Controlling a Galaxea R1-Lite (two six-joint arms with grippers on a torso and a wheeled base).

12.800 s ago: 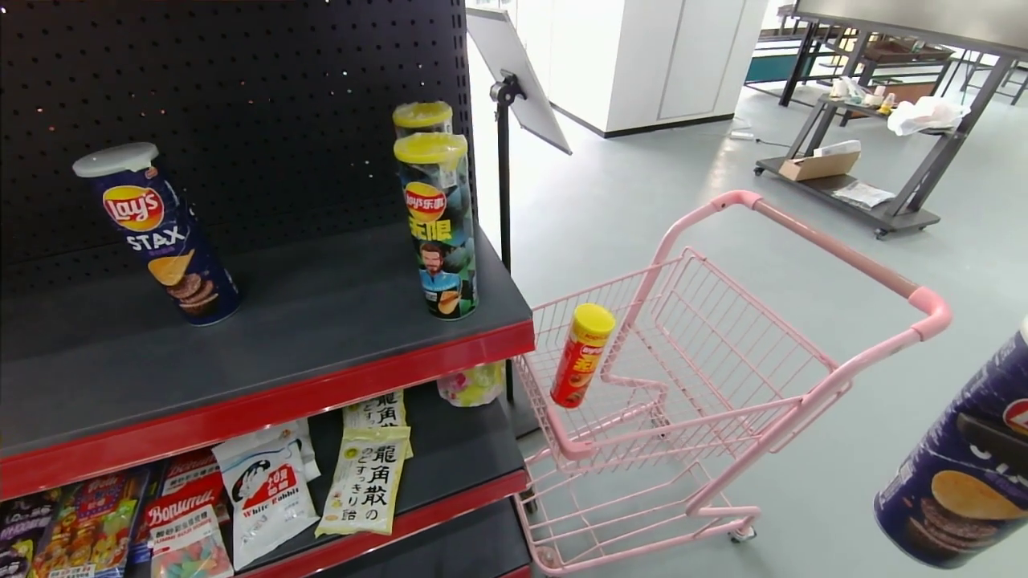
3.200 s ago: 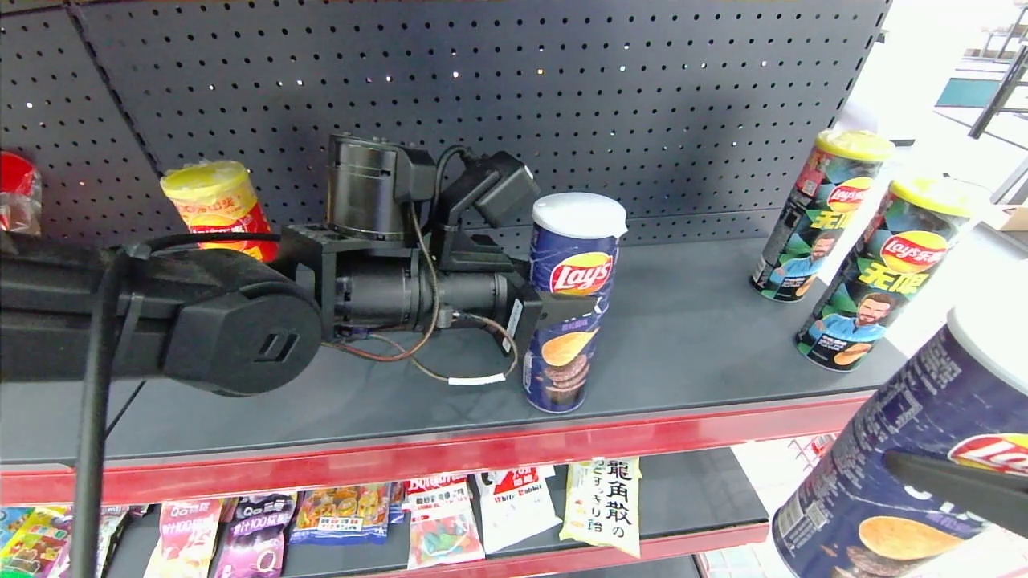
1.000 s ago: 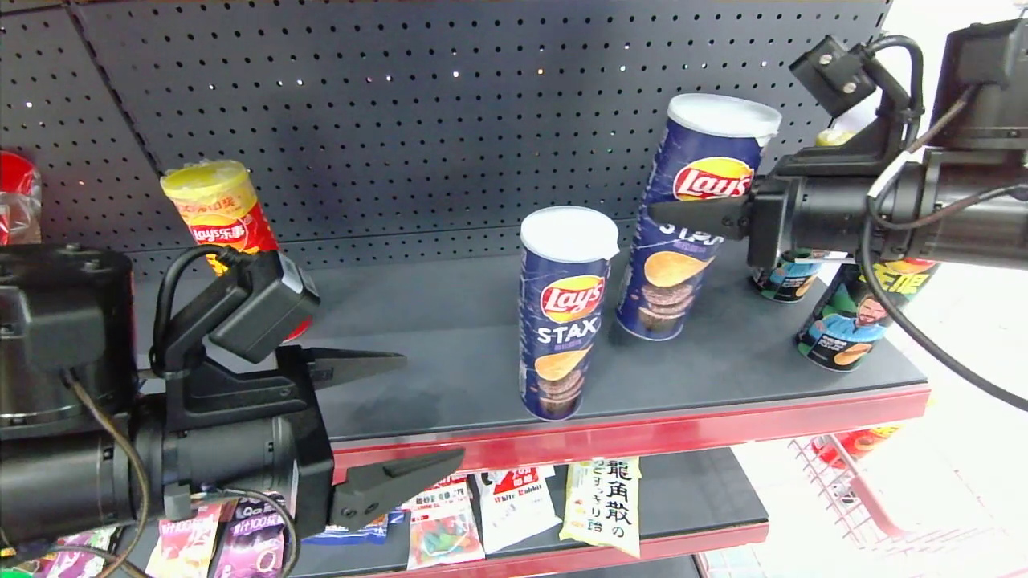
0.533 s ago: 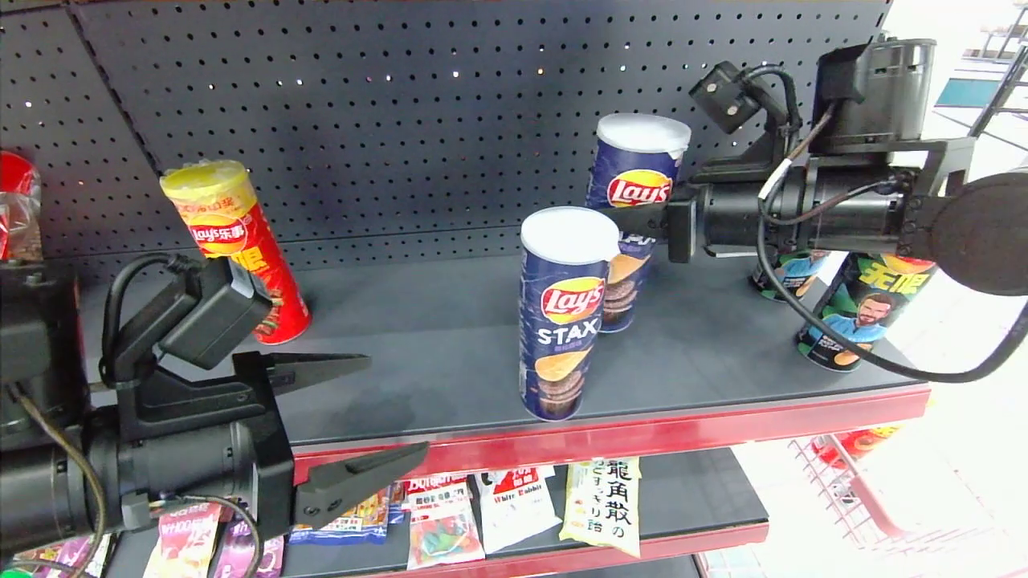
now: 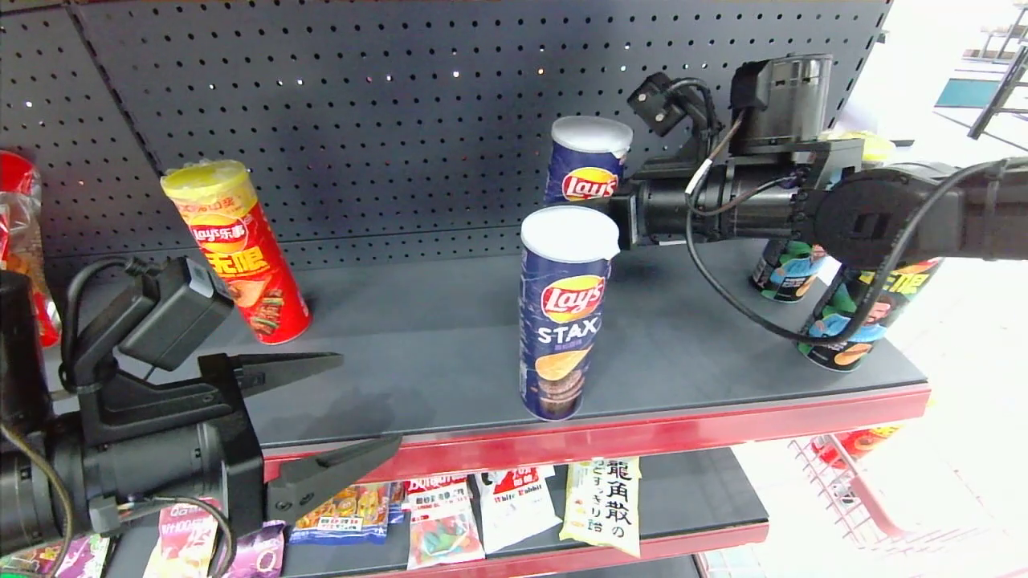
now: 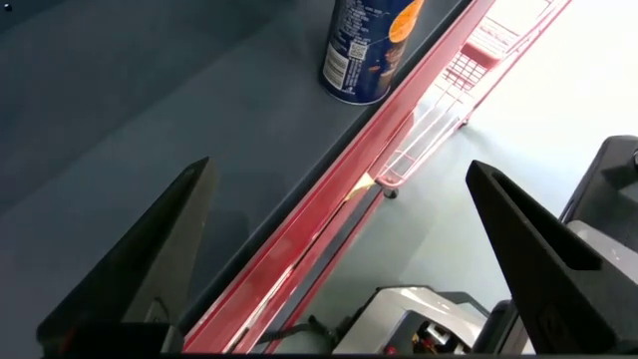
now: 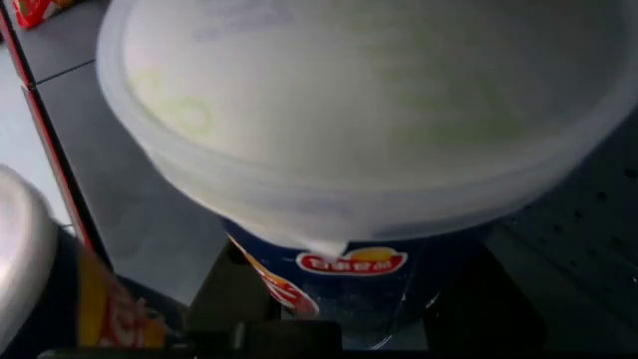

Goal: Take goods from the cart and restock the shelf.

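A blue chip can with a white lid point(image 5: 586, 160) is upright at the back of the dark shelf point(image 5: 418, 345), with my right gripper point(image 5: 614, 215) shut on its middle. Its base is hidden behind a second blue can point(image 5: 566, 313) standing near the shelf's red front edge. In the right wrist view the held can's lid point(image 7: 369, 130) looms close above my right gripper point(image 7: 349, 304). My left gripper point(image 5: 365, 401) hangs open and holds nothing, low at the left by the front edge. In the left wrist view my left gripper point(image 6: 339, 170) faces the front can's base point(image 6: 364, 50).
A red can with a yellow lid point(image 5: 237, 249) stands at the shelf's left. Two dark cans with yellow lids point(image 5: 871, 321) stand at the right, partly behind my right arm. Snack bags point(image 5: 514, 502) lie on the lower shelf. The pink cart point(image 5: 851, 490) is at the lower right.
My right gripper has carried the held blue can leftward and back, to behind the front can. My left gripper, still open, has drawn back to the left.
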